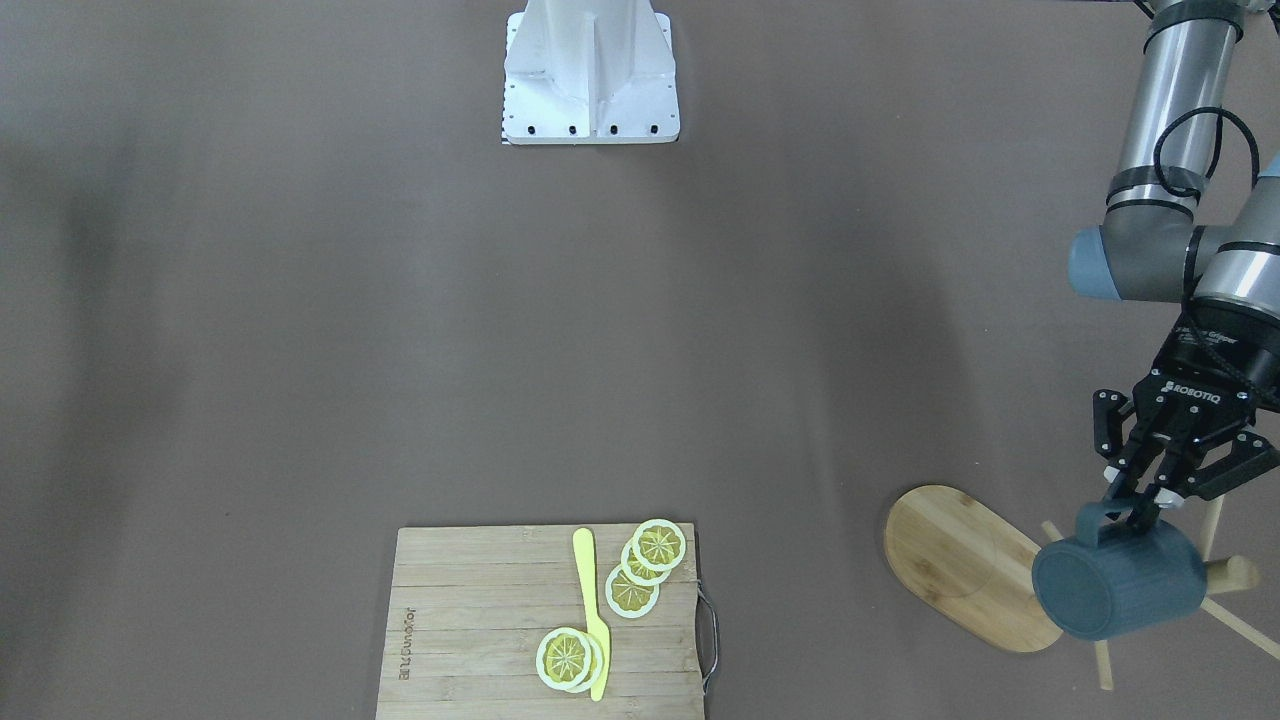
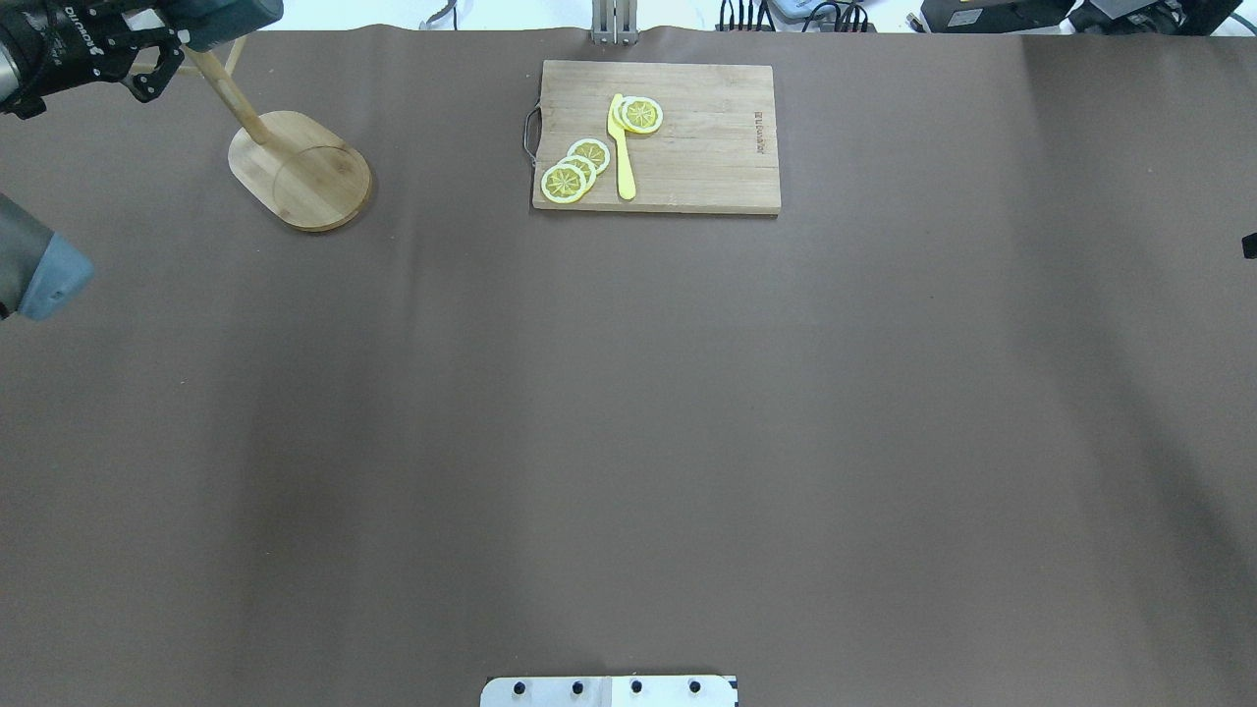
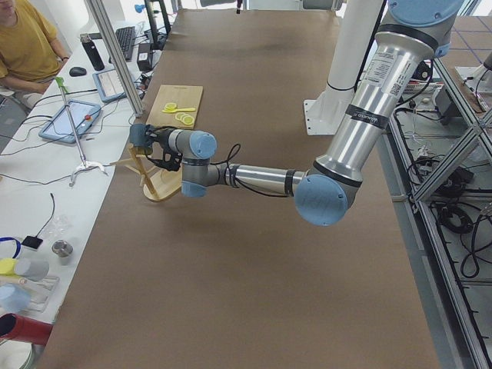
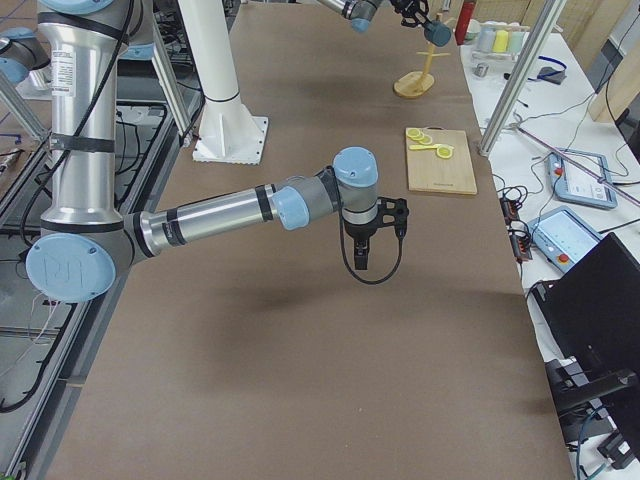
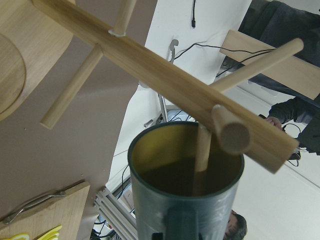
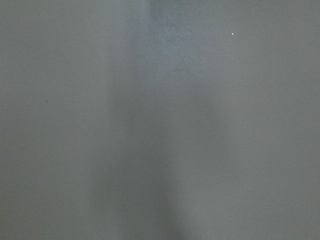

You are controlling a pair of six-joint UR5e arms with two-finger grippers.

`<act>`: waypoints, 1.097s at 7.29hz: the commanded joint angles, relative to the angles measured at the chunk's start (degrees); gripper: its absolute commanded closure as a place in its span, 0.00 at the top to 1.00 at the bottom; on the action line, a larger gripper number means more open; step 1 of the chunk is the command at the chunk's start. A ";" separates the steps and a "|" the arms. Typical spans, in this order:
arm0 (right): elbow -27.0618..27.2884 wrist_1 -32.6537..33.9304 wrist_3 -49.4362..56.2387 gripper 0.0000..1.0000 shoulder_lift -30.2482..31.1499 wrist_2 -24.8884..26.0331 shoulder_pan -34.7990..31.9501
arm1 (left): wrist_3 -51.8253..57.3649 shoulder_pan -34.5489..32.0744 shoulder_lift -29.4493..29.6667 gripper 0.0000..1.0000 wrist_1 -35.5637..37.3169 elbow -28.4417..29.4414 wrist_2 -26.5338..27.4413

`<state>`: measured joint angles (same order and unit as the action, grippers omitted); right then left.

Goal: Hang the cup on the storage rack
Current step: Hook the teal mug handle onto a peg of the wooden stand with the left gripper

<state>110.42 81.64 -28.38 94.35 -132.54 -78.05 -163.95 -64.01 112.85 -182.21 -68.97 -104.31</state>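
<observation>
My left gripper (image 1: pixel 1137 507) is shut on the loop handle of the dark blue-grey cup (image 1: pixel 1120 585). It holds the cup on its side in the air at the top of the storage rack (image 1: pixel 965 565). The rack is a bamboo mug tree with an oval base and thin pegs. In the left wrist view the cup's yellow-olive mouth (image 5: pixel 185 172) is right against the post (image 5: pixel 165 82), and a peg (image 5: pixel 202 147) crosses its rim. My right gripper (image 4: pixel 362 258) hangs over bare table mid-way along. I cannot tell whether it is open or shut.
A bamboo cutting board (image 1: pixel 480 640) with lemon slices (image 1: pixel 645 565) and a yellow knife (image 1: pixel 592 610) lies on the brown table. Beyond the table edge past the rack stand metal frame posts and cables (image 5: pixel 165 115). The robot base (image 1: pixel 590 75) is at the middle.
</observation>
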 commanded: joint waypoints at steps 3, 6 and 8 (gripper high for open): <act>0.06 0.01 -0.45 1.00 0.05 -0.44 0.00 | 0.12 0.11 -0.09 0.97 -1.92 1.03 -0.11; -0.03 0.01 -0.45 1.00 0.05 -0.44 0.00 | 0.64 0.03 -0.09 0.98 -2.18 0.25 -0.28; -0.03 0.09 -0.54 1.00 -0.04 -1.22 0.00 | 20.23 0.03 -4.54 0.98 -4.20 -2.47 -0.37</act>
<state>110.39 81.67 -28.85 94.37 -133.20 -78.05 -154.97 -63.97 111.18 -185.68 -69.77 -104.63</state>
